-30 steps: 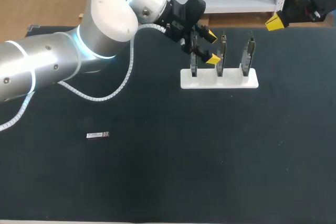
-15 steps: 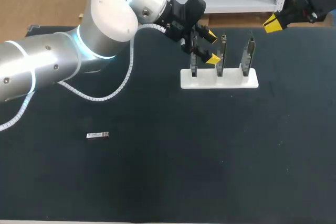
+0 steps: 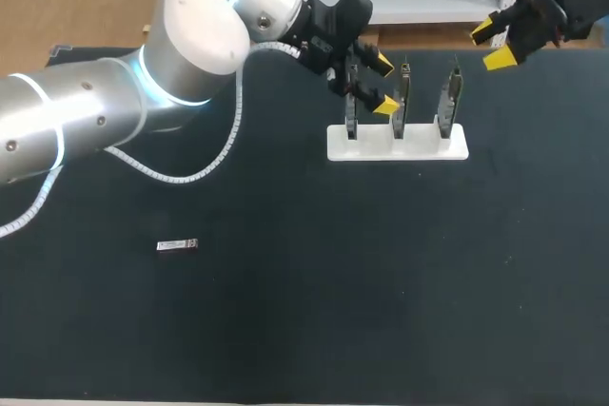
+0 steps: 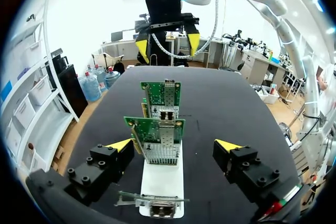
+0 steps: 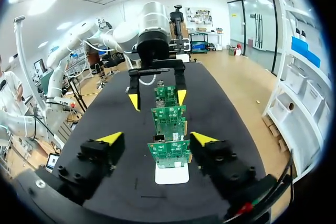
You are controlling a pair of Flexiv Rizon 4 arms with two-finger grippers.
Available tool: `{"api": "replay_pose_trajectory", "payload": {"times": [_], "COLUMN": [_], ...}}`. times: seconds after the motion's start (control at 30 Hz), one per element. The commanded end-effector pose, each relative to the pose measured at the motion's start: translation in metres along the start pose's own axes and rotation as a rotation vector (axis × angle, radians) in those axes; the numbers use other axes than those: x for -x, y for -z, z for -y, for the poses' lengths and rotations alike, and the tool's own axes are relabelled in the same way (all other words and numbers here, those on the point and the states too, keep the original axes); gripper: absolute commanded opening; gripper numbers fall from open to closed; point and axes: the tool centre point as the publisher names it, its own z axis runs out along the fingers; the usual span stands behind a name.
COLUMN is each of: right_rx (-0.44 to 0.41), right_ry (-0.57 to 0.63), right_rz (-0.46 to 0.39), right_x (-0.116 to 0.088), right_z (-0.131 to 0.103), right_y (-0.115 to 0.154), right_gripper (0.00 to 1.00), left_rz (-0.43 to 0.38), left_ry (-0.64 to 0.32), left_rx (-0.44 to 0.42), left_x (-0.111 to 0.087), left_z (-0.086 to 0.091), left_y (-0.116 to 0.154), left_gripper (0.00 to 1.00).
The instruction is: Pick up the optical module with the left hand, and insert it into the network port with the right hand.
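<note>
Hovering at the upper middle of the frame, your left fingers [image 3: 381, 66] spread wide by the white card rack [image 3: 398, 145], gripping nothing. Your right fingers [image 3: 500, 59] gape empty at the far edge of the desk [image 3: 381, 282], upper right. The optical module [image 3: 177, 245] lies lower left on open desk, well apart from both.

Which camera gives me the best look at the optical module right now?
The head view: the optical module lies alone on the dark table, well away from the left gripper and right gripper. Neither wrist view shows it; both face the circuit cards on the white stand.
</note>
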Motion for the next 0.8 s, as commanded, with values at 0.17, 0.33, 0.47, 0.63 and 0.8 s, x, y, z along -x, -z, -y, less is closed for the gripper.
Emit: {"api": "replay_pose_trajectory", "payload": {"times": [0.17, 0.33, 0.47, 0.63, 0.8], "right_rx": [-0.001, -0.001, -0.001, -0.001, -0.001], "right_ry": [0.0, 0.0, 0.0, 0.0, 0.0], "right_rz": [-0.001, -0.001, -0.001, -0.001, -0.001], "right_x": [0.0, 0.0, 0.0, 0.0, 0.0], "right_z": [0.0, 0.0, 0.0, 0.0, 0.0], "right_y": [0.0, 0.0, 0.0, 0.0, 0.0], "right_gripper": [1.0, 1.0, 1.0, 1.0, 1.0], "left_rz": [-0.024, 0.02, 0.041, 0.036, -0.08], "left_ry": [-0.035, -0.047, -0.055, -0.091, -0.142], "left_rx": [0.044, 0.098, 0.126, 0.182, 0.223], "left_x": [0.003, 0.011, 0.017, 0.02, 0.005], "left_z": [0.006, 0.007, 0.007, 0.015, 0.033], "left_y": [0.027, 0.053, 0.071, 0.101, 0.133], "left_gripper": [1.0, 1.0, 1.0, 1.0, 1.0]}}
